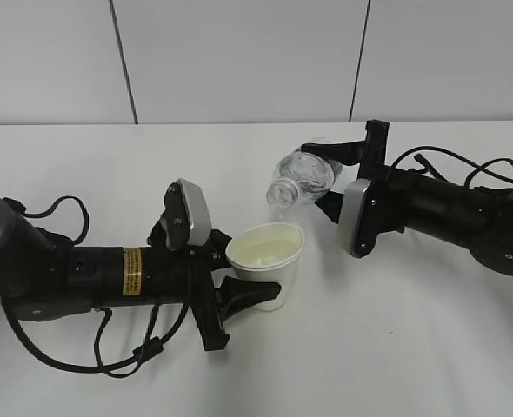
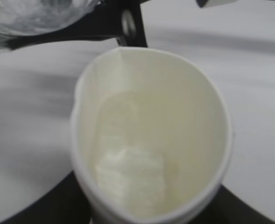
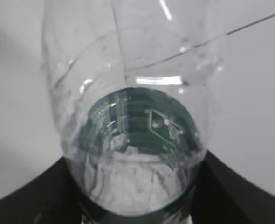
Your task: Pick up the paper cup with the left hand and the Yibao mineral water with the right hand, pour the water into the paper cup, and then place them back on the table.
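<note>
The white paper cup is held by my left gripper, which is shut around its lower wall, just above the table. The left wrist view looks down into the cup, which holds some water. My right gripper is shut on the Yibao mineral water bottle, tipped with its open neck pointing down-left, just above and behind the cup's rim. In the right wrist view the clear bottle fills the frame, green label seen through it, black fingers at either side.
A grey panelled wall stands behind the table. Cables trail from the left arm at the front left and from the right arm at the back right.
</note>
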Controlling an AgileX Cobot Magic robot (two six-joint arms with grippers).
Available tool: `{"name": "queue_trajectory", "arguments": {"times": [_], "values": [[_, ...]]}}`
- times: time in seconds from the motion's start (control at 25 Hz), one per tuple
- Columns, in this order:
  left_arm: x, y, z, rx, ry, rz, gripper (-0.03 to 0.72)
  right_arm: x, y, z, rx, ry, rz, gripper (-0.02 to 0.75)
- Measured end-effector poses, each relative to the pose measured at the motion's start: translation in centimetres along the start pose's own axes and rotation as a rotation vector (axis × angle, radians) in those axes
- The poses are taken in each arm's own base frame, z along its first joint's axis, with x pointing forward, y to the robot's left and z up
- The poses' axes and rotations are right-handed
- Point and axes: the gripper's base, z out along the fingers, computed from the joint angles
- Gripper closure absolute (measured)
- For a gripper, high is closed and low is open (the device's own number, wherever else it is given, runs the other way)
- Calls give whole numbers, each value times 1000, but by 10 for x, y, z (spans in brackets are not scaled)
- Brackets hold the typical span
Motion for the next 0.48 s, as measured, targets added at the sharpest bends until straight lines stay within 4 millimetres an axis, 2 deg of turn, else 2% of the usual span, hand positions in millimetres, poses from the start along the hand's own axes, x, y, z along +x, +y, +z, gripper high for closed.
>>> {"name": "queue_trajectory", "arguments": {"times": [0.24,0.48], "values": [[-1,7,0,-79,-15,8,309,-2,5,-2,-22,-4,437,313],[2,18,-6,-160,-21,-19,309,6,-1,-3,80,59,869,313]]}}
